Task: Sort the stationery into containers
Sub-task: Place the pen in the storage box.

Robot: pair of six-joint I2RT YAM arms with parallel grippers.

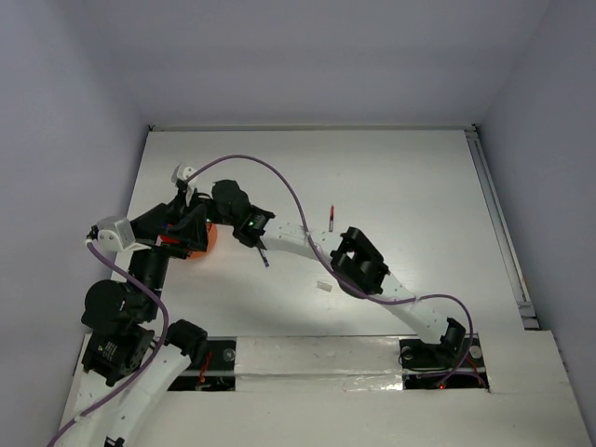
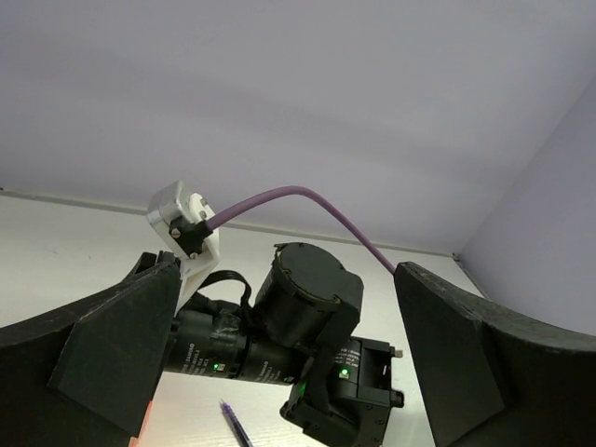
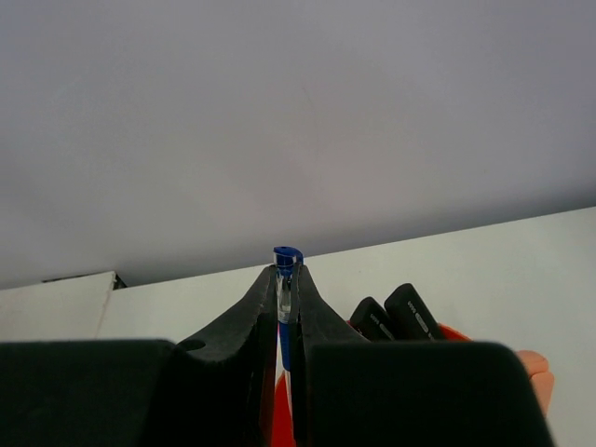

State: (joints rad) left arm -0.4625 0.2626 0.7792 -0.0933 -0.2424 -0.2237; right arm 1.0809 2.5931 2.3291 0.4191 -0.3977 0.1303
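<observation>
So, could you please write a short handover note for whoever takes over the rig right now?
Left gripper: open, at the orange pot; contact unclear.
Right gripper: shut on a blue pen, beside the pot.
Done: two black-capped pens are in the pot.
Left: pot the blue pen, then the red pen and white bit lying on the table.

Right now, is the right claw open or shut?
Shut on the blue pen: the right claw pinches its shaft, with no gap showing.
</observation>
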